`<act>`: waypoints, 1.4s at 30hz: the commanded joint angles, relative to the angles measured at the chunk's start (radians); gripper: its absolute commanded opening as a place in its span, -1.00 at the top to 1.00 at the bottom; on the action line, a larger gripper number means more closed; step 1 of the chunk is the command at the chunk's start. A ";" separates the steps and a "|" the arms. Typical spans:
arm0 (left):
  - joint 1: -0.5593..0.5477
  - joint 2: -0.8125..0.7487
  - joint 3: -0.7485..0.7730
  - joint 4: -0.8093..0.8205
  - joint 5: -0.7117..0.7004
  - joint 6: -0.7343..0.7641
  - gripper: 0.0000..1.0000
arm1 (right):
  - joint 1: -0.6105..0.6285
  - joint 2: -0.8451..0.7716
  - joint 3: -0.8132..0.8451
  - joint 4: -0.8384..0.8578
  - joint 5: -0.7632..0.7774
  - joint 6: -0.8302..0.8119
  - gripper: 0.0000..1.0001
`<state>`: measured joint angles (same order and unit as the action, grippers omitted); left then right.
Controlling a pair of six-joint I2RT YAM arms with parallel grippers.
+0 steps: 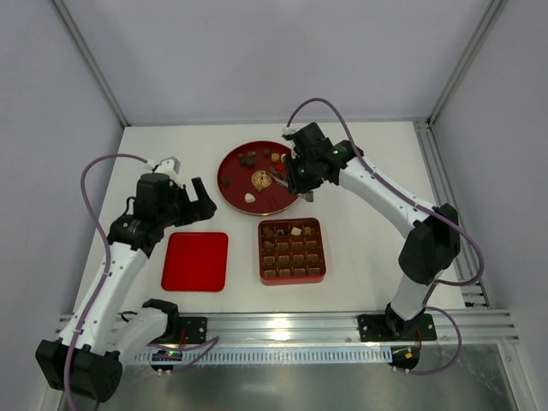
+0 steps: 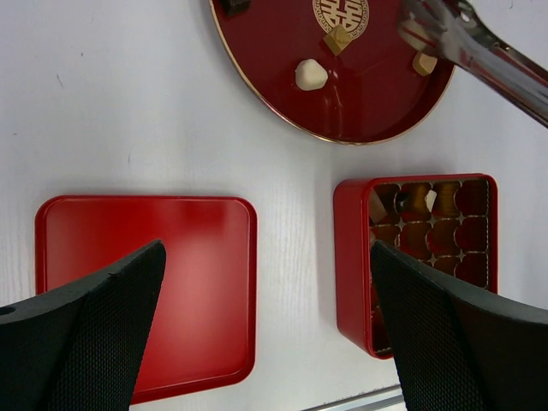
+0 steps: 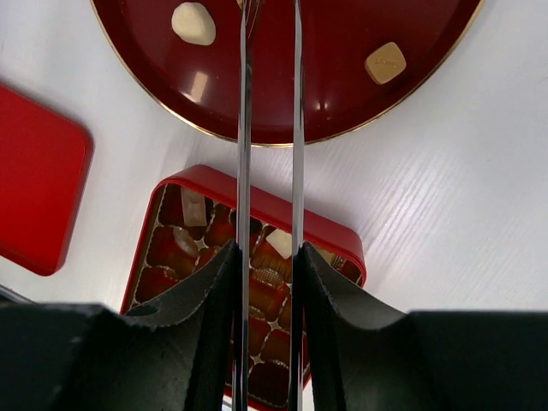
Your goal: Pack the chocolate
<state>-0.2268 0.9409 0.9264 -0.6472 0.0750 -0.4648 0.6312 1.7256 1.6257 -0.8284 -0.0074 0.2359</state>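
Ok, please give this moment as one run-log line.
left pincer: open, empty | right pincer: shut on tweezers, over plate | chocolate: several on plate, few in box | lid: off, beside box

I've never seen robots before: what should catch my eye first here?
Red things on the white table: a round plate with scattered chocolate pieces at the back, a gridded square box in front of it holding a few pieces, and a flat lid to the box's left. The right gripper clamps long metal tweezers reaching over the plate; the left gripper hangs open near the lid.
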 commanded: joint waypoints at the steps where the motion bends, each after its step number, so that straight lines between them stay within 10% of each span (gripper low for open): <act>1: 0.003 0.004 -0.003 0.014 0.017 0.000 -0.99 | 0.001 0.040 0.088 0.018 -0.058 -0.030 0.27; 42: 0.003 0.012 -0.003 0.015 0.019 0.002 -0.99 | 0.061 0.242 0.195 -0.029 0.037 -0.084 0.20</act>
<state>-0.2268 0.9524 0.9264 -0.6472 0.0807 -0.4644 0.6857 1.9629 1.7756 -0.8608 0.0166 0.1627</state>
